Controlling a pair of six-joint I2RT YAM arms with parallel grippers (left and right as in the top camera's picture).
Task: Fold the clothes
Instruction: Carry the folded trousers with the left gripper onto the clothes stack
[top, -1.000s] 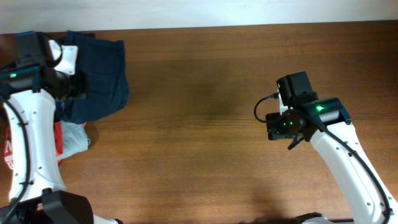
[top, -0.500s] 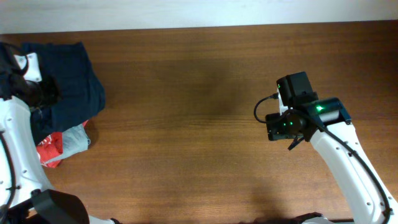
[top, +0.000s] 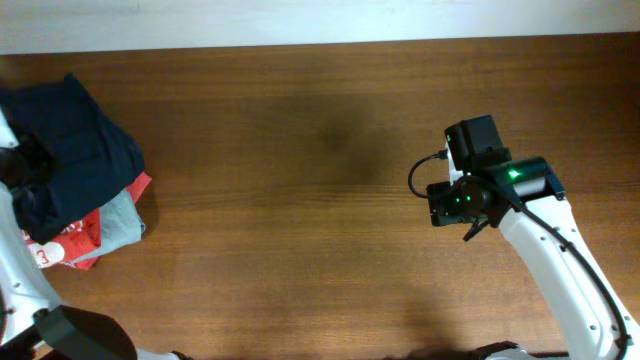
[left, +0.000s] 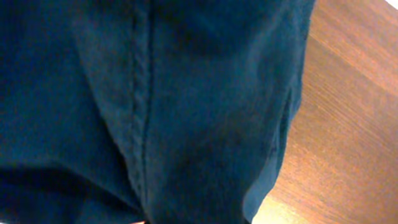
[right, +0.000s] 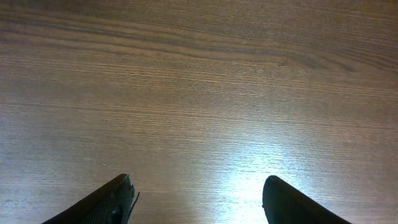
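The clothes, a dark navy-blue garment (top: 75, 145), hang from my left gripper, held up above the table's left side. In the left wrist view the navy fabric (left: 155, 106) with a stitched seam fills almost the whole frame and hides the fingers. The garment has travelled with that gripper, so it is shut on it. My right gripper (top: 450, 205) hangs open and empty over bare wood at the right; its two dark fingertips (right: 196, 183) stand wide apart.
A red shirt with white print (top: 65, 240) and a grey garment (top: 120, 215) lie under the navy garment's near edge at the left. The wooden table (top: 320, 200) spans the view; its far edge meets a white wall.
My left arm has pulled the navy garment leftward and nearer, above the red and grey garments. The right arm has not moved.
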